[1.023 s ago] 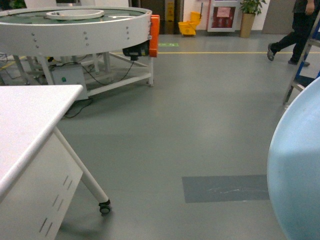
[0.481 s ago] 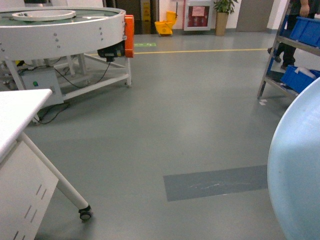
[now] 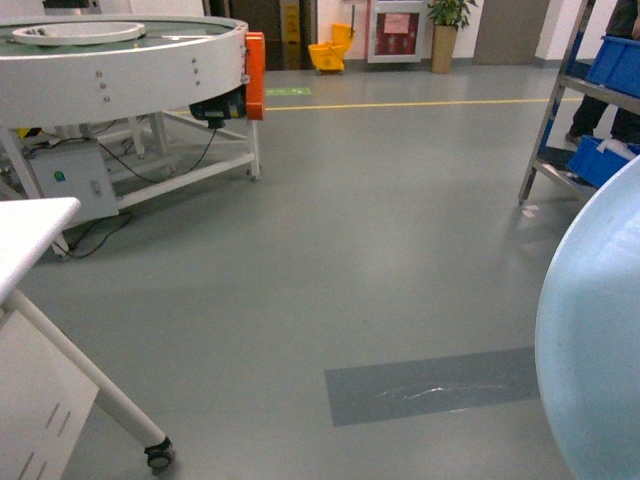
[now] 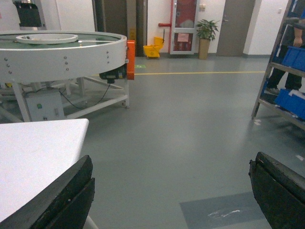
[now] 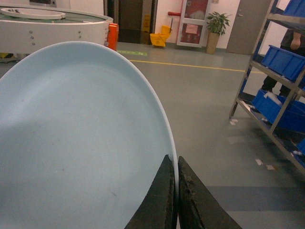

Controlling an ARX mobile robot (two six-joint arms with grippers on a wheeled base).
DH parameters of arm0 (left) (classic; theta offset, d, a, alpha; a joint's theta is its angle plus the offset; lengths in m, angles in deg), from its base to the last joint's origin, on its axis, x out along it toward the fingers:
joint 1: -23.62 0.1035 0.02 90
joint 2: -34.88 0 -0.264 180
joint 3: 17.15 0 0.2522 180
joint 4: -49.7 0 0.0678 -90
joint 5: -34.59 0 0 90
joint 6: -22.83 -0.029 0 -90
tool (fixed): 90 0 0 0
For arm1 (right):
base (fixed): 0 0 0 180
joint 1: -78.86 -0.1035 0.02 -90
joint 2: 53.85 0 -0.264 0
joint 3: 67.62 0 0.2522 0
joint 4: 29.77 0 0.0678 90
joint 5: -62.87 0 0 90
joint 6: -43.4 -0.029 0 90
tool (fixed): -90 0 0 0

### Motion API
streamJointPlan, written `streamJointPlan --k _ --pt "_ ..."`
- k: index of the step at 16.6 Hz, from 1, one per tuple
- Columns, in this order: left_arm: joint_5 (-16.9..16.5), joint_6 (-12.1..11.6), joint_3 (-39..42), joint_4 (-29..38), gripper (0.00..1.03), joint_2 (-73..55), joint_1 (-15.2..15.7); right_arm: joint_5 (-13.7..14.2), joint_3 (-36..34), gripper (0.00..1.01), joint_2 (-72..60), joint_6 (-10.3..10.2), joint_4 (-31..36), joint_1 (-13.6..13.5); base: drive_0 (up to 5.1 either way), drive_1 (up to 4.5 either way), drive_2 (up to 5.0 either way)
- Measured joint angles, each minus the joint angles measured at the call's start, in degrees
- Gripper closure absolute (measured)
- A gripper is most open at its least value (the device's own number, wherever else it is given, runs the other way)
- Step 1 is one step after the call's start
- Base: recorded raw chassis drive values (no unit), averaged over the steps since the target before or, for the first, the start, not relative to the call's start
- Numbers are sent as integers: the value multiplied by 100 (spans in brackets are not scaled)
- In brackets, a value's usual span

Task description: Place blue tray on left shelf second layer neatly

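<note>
Room: grey workshop floor (image 3: 400,250) stretching from the robot to a back wall with doors, the robot out in the open with no shelf within reach.
Right gripper (image 5: 175,191): closed on the rim of the blue tray (image 5: 81,138), the two dark fingers pinching the edge from either side; an edge grip leaves the flat dish free to be slid onto a shelf board.
Blue tray: carried in the air, nearest of all to the robot, filling the right edge of the head view and hiding the floor behind it; held clear of everything.
Left gripper (image 4: 171,191): open and empty, its fingers spread wide at the bottom corners of its wrist view, seemingly kept free while the right arm carries.
White table (image 3: 25,240): left of the tray, near the robot, on a castor leg.
Floor patch (image 3: 430,385): darker grey rectangle just beyond the tray.
Metal shelf rack (image 3: 565,110): farther off, beyond the tray and to its right, holding dark-blue crates (image 3: 612,62); whether it is the target shelf I cannot tell.
Round conveyor table (image 3: 120,60): far left of the tray, white, with an orange box on its side.
Yellow mop bucket (image 3: 330,55): farthest, by the back wall, beside a potted plant (image 3: 442,25).
</note>
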Motion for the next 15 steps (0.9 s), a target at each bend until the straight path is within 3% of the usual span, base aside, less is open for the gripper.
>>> streamJointPlan --k 15 --pt "2 0 0 -13 5 0 0 0 -9 99 0 2 -13 0 -1 416 -417"
